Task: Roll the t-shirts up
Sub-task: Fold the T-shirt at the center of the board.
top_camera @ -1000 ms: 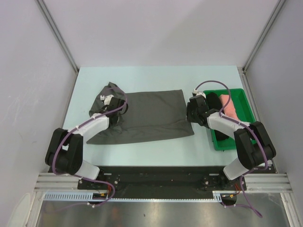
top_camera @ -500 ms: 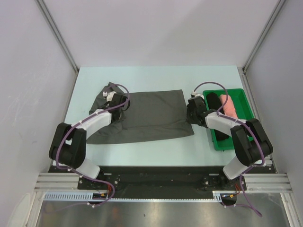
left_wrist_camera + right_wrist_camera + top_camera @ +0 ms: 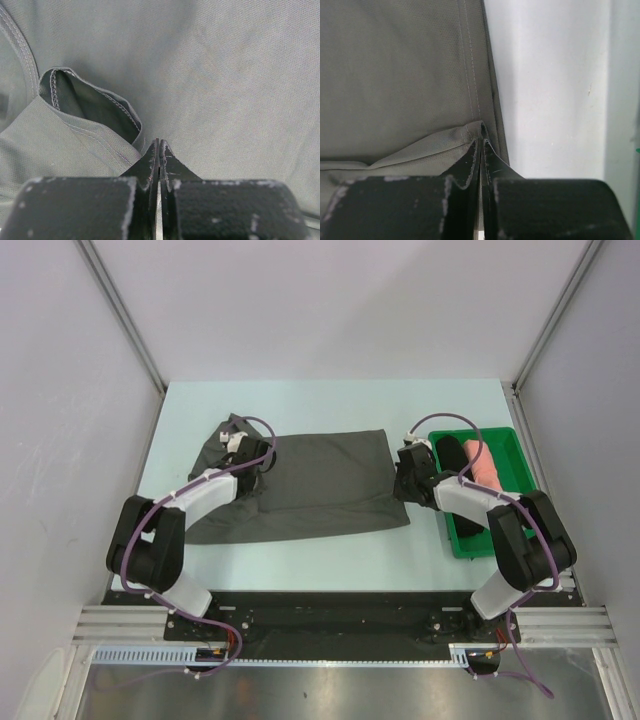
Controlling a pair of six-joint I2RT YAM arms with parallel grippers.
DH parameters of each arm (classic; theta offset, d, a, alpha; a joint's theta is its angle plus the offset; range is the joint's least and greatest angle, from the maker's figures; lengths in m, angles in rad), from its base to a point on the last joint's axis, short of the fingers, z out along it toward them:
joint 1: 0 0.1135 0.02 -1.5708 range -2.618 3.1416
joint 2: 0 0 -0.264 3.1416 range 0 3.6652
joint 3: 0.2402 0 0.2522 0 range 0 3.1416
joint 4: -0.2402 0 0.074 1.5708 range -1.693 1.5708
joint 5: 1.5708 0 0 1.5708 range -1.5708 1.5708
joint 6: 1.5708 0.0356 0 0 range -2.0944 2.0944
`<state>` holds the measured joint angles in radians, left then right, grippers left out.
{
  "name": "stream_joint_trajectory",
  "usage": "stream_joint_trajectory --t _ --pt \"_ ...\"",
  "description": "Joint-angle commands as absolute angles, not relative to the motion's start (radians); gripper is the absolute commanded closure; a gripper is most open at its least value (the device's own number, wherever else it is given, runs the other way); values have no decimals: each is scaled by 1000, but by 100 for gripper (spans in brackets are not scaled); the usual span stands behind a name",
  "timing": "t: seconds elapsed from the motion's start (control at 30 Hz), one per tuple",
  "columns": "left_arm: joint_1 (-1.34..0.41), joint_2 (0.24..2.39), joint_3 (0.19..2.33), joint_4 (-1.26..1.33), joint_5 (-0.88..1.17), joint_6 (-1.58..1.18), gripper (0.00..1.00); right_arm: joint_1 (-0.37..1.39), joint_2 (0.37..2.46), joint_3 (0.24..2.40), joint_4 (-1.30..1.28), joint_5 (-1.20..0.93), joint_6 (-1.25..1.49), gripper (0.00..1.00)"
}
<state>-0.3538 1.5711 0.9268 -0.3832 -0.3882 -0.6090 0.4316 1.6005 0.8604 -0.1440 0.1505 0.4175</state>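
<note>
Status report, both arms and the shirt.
Left gripper shut on grey t-shirt, left end. Right gripper shut on its hem edge. Shirt spread, not rolled. Nothing blocking; green tray alongside.

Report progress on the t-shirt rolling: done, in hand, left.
Done: a black rolled t-shirt and a salmon-pink rolled t-shirt lie in the green plastic tray. In hand: the left gripper and right gripper each pinch the dark charcoal-grey cloth t-shirt, spread mostly flat on the pale table. Left: rolling it; no roll started yet.
</note>
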Motion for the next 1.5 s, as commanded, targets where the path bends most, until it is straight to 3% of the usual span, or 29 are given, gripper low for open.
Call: stream_joint_trajectory --t 0.0,0.7,0.77,0.83,0.9,0.93,1.0,1.13,1.3,1.47 --pt "-360 1549 946 -374 -411 -591 100 419 1563 897 -130 186 422 100" --pt "-359 1537 953 -379 -446 -594 100 390 1559 888 -126 195 428 100" --pt "-359 1537 956 -379 -445 -589 92 391 1557 888 -121 187 428 100" --pt "-357 1536 966 -379 -454 -586 76 390 1559 888 -118 181 426 100" --pt "-350 1529 982 -344 -433 -552 66 388 1557 888 -121 183 423 98" --pt "-347 1522 989 -336 -413 -532 53 390 1555 888 -124 181 423 94" --pt "-338 1517 1027 -336 -413 -523 37 391 1546 888 -126 187 420 79" --pt "-211 1554 1116 -331 -338 -554 39 379 1522 890 -60 132 407 62" --pt "-123 1705 1317 -279 -322 -477 39 321 1600 896 194 -40 422 55" --pt "-55 1946 1550 -196 -126 -330 30 290 1722 981 348 -89 416 52"
